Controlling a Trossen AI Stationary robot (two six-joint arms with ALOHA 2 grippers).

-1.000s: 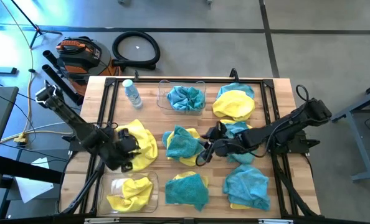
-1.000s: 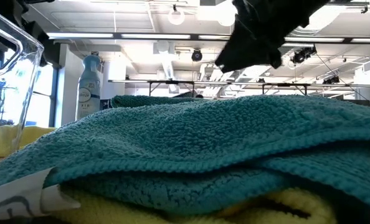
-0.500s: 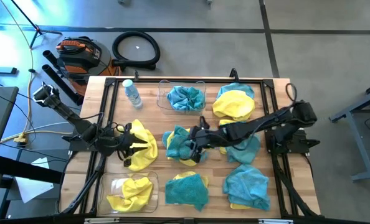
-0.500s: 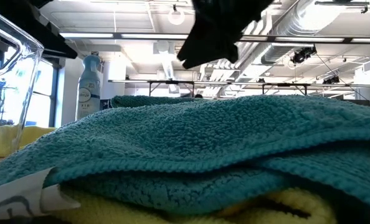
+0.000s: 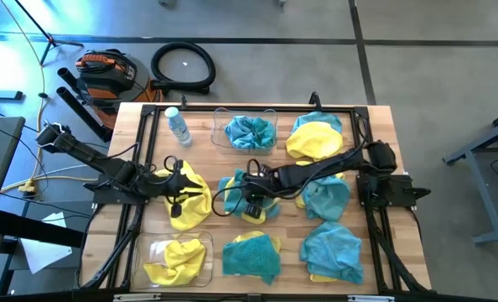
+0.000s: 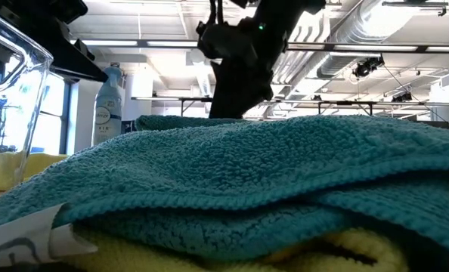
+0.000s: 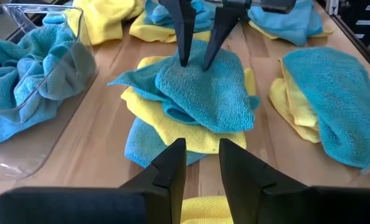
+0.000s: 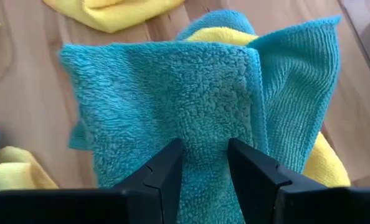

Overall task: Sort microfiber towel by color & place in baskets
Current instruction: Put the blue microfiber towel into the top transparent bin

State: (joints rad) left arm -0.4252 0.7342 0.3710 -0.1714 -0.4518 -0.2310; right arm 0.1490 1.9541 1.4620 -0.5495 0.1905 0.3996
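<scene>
The middle pile's top teal towel (image 5: 235,186) (image 7: 217,99) lies on a yellow and another teal cloth. My right gripper (image 5: 251,200) (image 8: 205,144) (image 7: 196,63) is open and set down on it. My left gripper (image 5: 179,189) (image 7: 202,144), open, hovers over a yellow towel (image 5: 194,191) on the table's left; I cannot tell if it touches. The far basket (image 5: 218,138) holds teal towels (image 5: 249,132). The near-left basket (image 5: 205,260) holds yellow towels (image 5: 175,260). My right gripper comes from above, pointing down, and its open fingertips (image 7: 185,59) rest on the top face of the teal towel (image 8: 203,118). The cloth (image 8: 202,155) lies flat between the two fingers. The towel lies loosely folded on its pile.
A small air freshener bottle (image 5: 177,126) stands at the far left. More piles lie about: yellow on teal far right (image 5: 316,140), teal at right (image 5: 326,200), near right (image 5: 333,252) and near centre (image 5: 251,255). A teal towel (image 6: 247,174) fills the low view.
My right gripper has swung toward the table's left, from the right-hand towels to the middle pile, and come down onto its top teal towel. My left gripper has drifted a little toward the far edge over the yellow towel. No towel has moved.
</scene>
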